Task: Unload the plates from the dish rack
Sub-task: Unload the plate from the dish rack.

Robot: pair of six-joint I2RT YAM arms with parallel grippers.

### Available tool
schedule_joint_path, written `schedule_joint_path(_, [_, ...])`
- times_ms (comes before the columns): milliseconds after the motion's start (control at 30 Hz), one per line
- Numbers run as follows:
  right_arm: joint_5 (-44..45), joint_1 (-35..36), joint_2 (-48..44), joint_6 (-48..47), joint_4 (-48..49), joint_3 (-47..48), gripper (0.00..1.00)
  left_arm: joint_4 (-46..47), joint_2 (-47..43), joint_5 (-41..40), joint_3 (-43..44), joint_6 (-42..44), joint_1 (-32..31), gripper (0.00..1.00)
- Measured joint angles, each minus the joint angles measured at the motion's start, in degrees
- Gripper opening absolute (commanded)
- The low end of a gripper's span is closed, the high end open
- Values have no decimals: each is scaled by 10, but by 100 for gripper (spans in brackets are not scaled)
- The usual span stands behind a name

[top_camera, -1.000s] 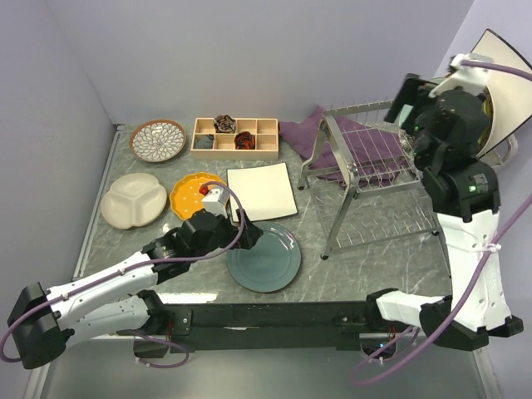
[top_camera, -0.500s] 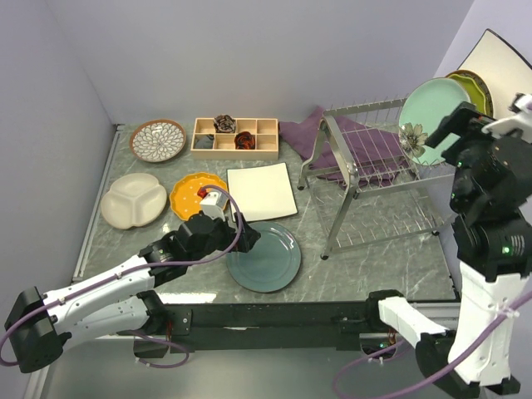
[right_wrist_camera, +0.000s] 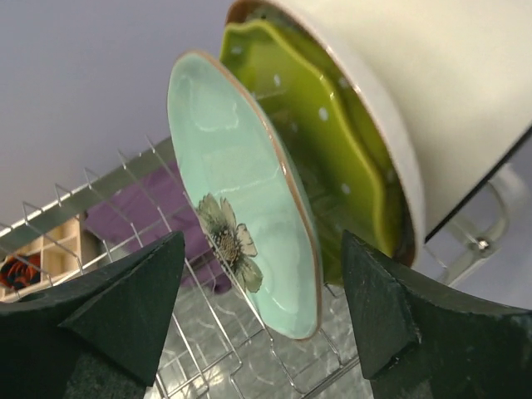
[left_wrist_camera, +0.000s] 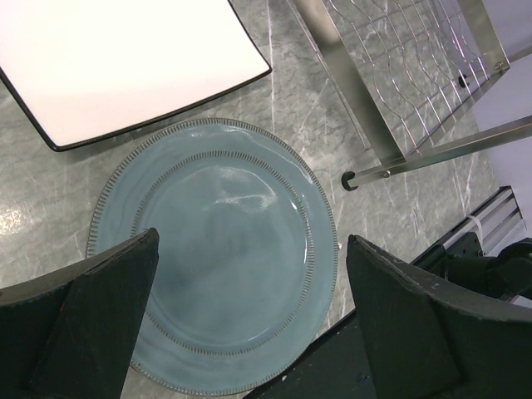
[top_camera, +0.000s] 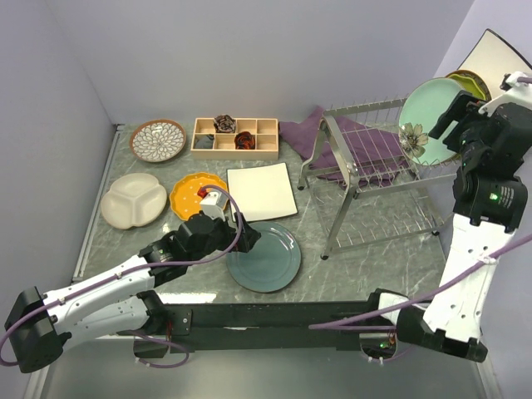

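Observation:
The dish rack (top_camera: pixel 374 179) stands at the right. At its far right end four plates stand on edge: a pale green floral plate (top_camera: pixel 428 116), a yellow-green one, a brown-rimmed round one and a white square one (top_camera: pixel 496 62). My right gripper (right_wrist_camera: pixel 266 307) is open, and the floral plate (right_wrist_camera: pixel 241 191) has its lower rim between the fingers, untouched. Behind it stand the yellow-green plate (right_wrist_camera: pixel 332 158), the brown-rimmed one and the white square (right_wrist_camera: pixel 440 91). My left gripper (left_wrist_camera: pixel 249 299) hangs open and empty over the teal plate (left_wrist_camera: pixel 224 249), which lies flat on the table.
On the table lie a brown-rimmed petal plate (top_camera: pixel 158 140), a cream divided plate (top_camera: pixel 133 199), an orange scalloped plate (top_camera: pixel 195 193) and a white square plate (top_camera: pixel 262 191). A wooden compartment tray (top_camera: pixel 235 137) and a purple cloth (top_camera: pixel 307 133) sit at the back.
My right arm has swung off the rack's top to its right side, uncovering the standing plates, and its jaws have narrowed a little. The left gripper has stayed in place.

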Motion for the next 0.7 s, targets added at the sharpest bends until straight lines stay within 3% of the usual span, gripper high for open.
schedule_joint_path(333, [-81,-66,-10,-7,3,-37,78,2,4,8,0,2,0,100])
schedule_joint_path(500, [-157,-112,-7,-8,6,-42,71,8,40,28,3,11,0,99])
schedule_joint_path(700, [-215,-117,-5,-6,23,-59,65,21,67,58,4,15,0,100])
